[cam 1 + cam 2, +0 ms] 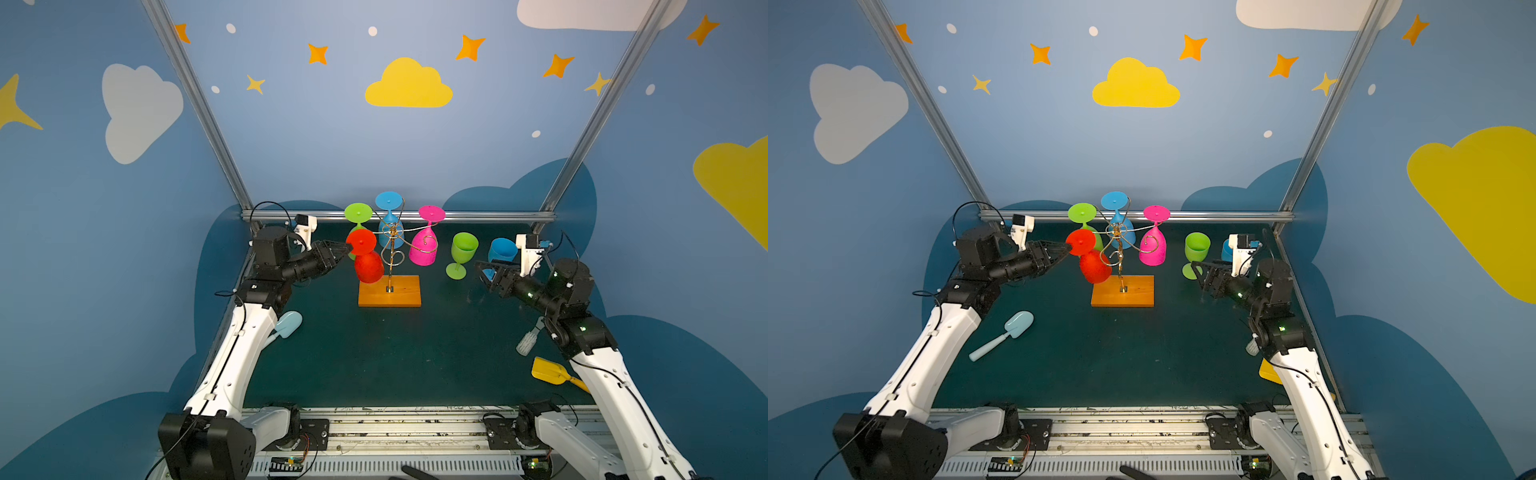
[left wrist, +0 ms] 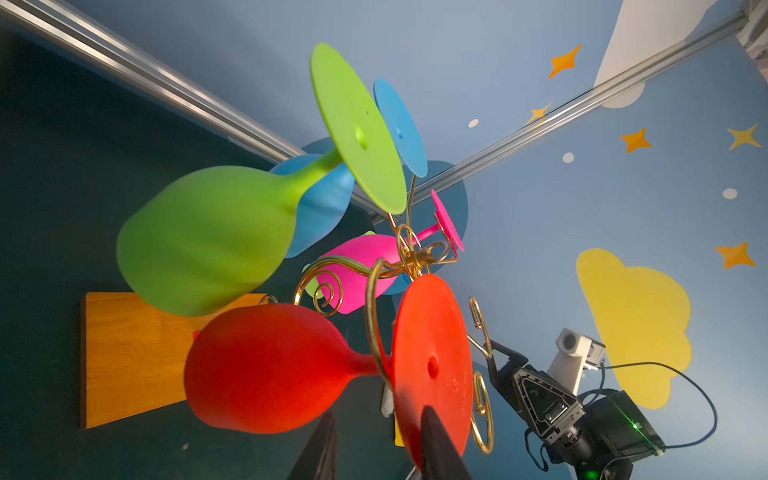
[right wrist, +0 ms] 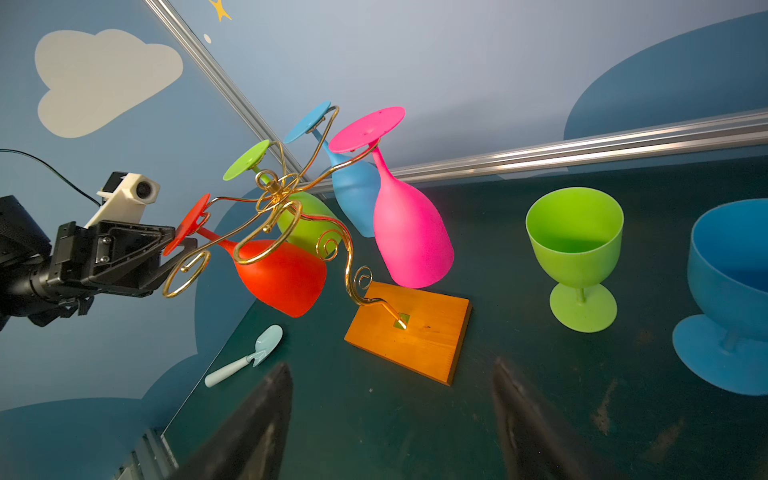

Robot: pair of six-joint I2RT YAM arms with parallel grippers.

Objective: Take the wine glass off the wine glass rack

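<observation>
Between the fingertips of the left gripper (image 1: 348, 249): foot rim of the red wine glass (image 1: 369, 268), hung on the wine glass rack (image 1: 403, 291); straddled, clamp uncertain. Pinch firmly, then slide outward along the wire arm, toward the wrist, without tilting.

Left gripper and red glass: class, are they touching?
Cannot tell. In the left wrist view the left gripper straddles the foot of the red glass; one finger overlaps it, the other stands clear, but contact isn't plain.

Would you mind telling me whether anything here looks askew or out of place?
The red wine glass hangs tilted on the wine glass rack, more than the pink glass, its foot between the fingers of the left gripper.
</observation>
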